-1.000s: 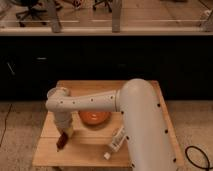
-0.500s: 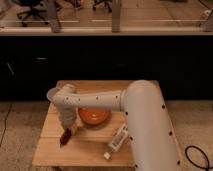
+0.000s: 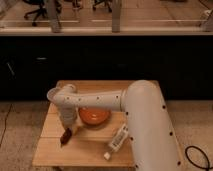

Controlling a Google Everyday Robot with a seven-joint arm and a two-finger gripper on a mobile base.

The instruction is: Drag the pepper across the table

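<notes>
The small dark reddish-brown pepper (image 3: 64, 138) lies on the left part of the light-wood plank table (image 3: 55, 152). My gripper (image 3: 66, 131) points down right over the pepper's upper end and seems to touch it. The white arm reaches in from the right, across the table, and hides part of the top.
A round orange bowl (image 3: 94, 116) sits at the table's middle, just right of the gripper. A clear plastic bottle (image 3: 116, 141) lies on its side at the front right. A dark cabinet wall stands behind the table. A black cable (image 3: 197, 156) lies on the floor at right.
The gripper and the pepper under it have shifted slightly right and towards the back of the table. The bowl and bottle have not moved.
</notes>
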